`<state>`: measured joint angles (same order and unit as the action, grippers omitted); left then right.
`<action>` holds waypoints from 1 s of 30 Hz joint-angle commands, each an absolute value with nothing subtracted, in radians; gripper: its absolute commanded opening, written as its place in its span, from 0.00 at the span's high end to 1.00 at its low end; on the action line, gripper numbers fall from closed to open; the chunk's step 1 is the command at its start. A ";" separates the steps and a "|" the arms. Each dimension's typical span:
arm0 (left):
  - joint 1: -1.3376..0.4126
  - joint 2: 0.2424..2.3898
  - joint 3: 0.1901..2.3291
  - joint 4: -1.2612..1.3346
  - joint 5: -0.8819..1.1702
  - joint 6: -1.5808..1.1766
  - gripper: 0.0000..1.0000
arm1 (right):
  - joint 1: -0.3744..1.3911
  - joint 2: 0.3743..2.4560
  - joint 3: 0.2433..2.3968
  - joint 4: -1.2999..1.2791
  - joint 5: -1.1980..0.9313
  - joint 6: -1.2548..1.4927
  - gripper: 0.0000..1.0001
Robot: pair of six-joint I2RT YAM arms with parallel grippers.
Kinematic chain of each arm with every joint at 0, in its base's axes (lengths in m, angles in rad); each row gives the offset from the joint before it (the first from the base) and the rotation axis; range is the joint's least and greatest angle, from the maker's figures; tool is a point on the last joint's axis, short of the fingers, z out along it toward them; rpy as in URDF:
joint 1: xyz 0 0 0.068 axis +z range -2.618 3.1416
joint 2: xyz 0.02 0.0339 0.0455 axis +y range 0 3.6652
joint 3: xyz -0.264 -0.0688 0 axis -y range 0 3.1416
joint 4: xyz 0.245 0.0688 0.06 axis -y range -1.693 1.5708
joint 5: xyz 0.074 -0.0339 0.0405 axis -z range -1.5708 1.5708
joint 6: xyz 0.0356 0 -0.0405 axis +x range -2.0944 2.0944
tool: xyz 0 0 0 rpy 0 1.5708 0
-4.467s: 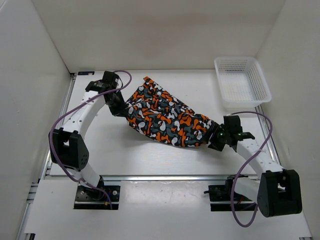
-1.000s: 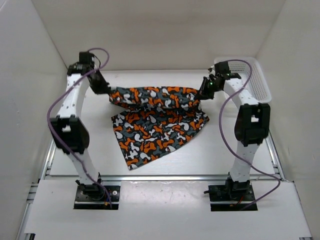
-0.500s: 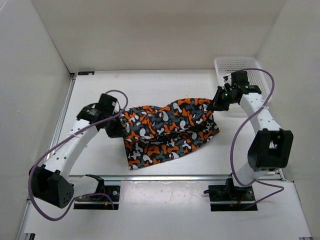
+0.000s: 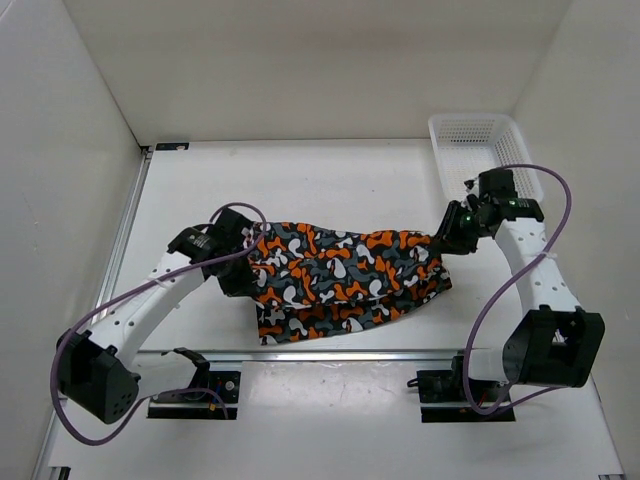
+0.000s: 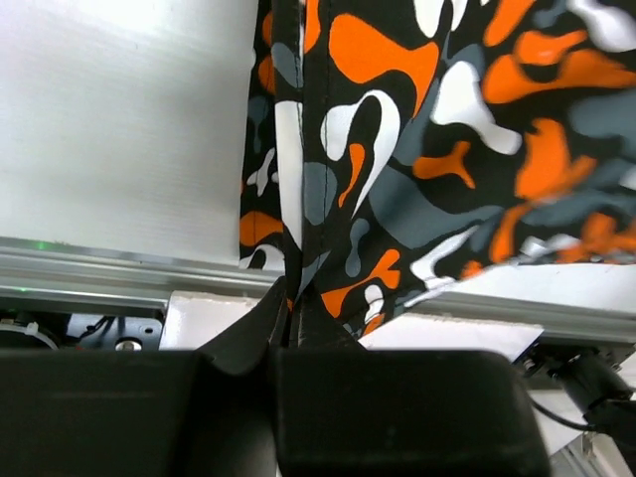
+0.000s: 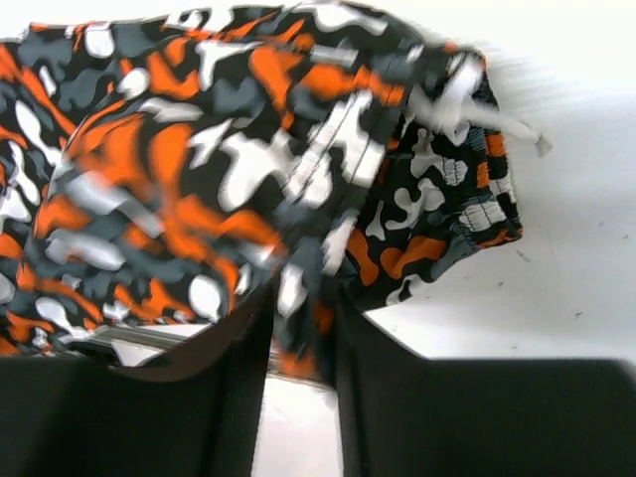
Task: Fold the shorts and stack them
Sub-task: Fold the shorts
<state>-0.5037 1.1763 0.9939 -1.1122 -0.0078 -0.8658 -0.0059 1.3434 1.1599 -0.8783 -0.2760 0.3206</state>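
Note:
The shorts (image 4: 345, 280), in orange, white, grey and black blotches, lie folded over on the table near its front edge. My left gripper (image 4: 243, 283) is at their left end, shut on a fabric edge that runs down between the jaws (image 5: 288, 318). My right gripper (image 4: 445, 240) is at their right end. In the right wrist view its jaws (image 6: 298, 328) stand apart with loose, blurred fabric in the gap. The elastic waistband (image 6: 467, 199) and a white drawstring show to the right there. The shorts (image 5: 417, 149) hang behind the table's front rail.
A white mesh basket (image 4: 480, 118) stands at the back right corner, just behind the right arm. A metal rail (image 4: 350, 355) runs along the table's front edge in front of the shorts' lower hem. White walls close in the left, back and right sides.
Both arms have carried the shorts' top edge down and toward the front, folding it over the lower part. The right jaws, shut on the fabric earlier, now stand apart.

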 commanded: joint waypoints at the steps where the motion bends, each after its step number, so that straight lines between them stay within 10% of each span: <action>1: -0.517 1.175 1.061 -1.115 -0.054 -0.870 0.90 | -0.009 1.315 1.148 -0.902 -0.301 0.311 0.63; 6: -0.549 1.209 1.060 -1.106 -0.054 -0.870 0.90 | -0.009 1.270 0.971 -0.810 -0.324 0.365 0.63; 11: -0.558 1.218 1.051 -1.097 -0.044 -0.870 0.90 | -0.009 1.221 0.852 -0.773 -0.239 0.391 0.36; 30: -0.586 1.321 1.088 -1.088 -0.063 -0.870 0.90 | -0.009 1.324 0.807 -0.571 -0.156 0.402 0.44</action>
